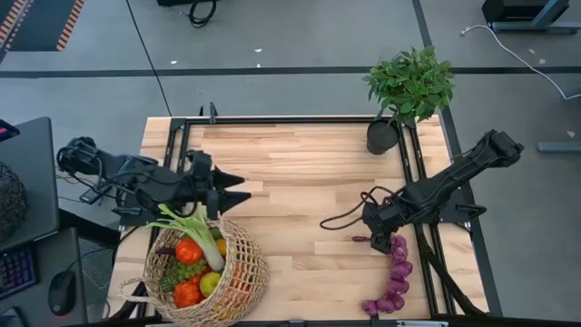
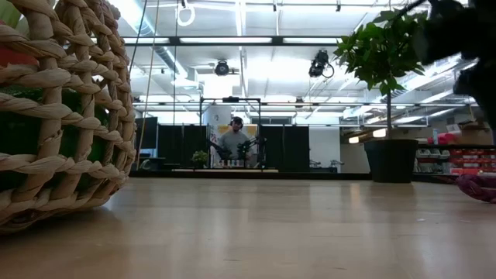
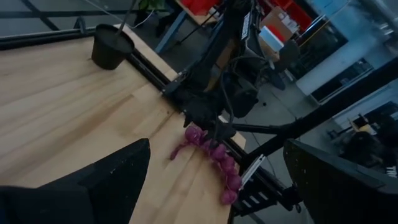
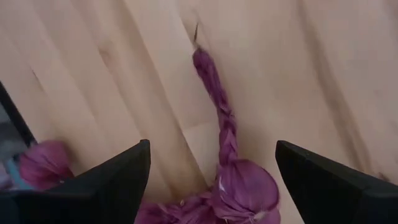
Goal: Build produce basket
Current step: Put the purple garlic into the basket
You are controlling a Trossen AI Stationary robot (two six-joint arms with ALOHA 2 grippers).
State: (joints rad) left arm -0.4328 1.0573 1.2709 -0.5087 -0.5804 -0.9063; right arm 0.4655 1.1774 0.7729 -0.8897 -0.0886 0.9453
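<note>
The tan wicker basket (image 1: 251, 252) stands at the table's near left corner and fills the low view's left side (image 2: 62, 116). In it lie a leek (image 1: 195, 232), a red tomato (image 1: 188, 250), green grapes (image 1: 184, 272) and other produce. A string of purple round fruits (image 1: 397, 272) with a braided stem lies near the table's right edge (image 3: 214, 158). My left gripper (image 1: 238, 189) hovers open just beyond the basket's far rim. My right gripper (image 1: 377, 227) is open above the string's far end (image 4: 242, 183), one finger on either side, apart from it.
A leafy green plant (image 1: 408, 86) in a black pot (image 1: 382, 136) stands at the table's far right corner (image 2: 391, 159). A black cable (image 1: 340, 216) loops in the air beside my right gripper. Bare wood (image 1: 300, 173) spans the table's middle. A person (image 2: 235, 139) sits far behind.
</note>
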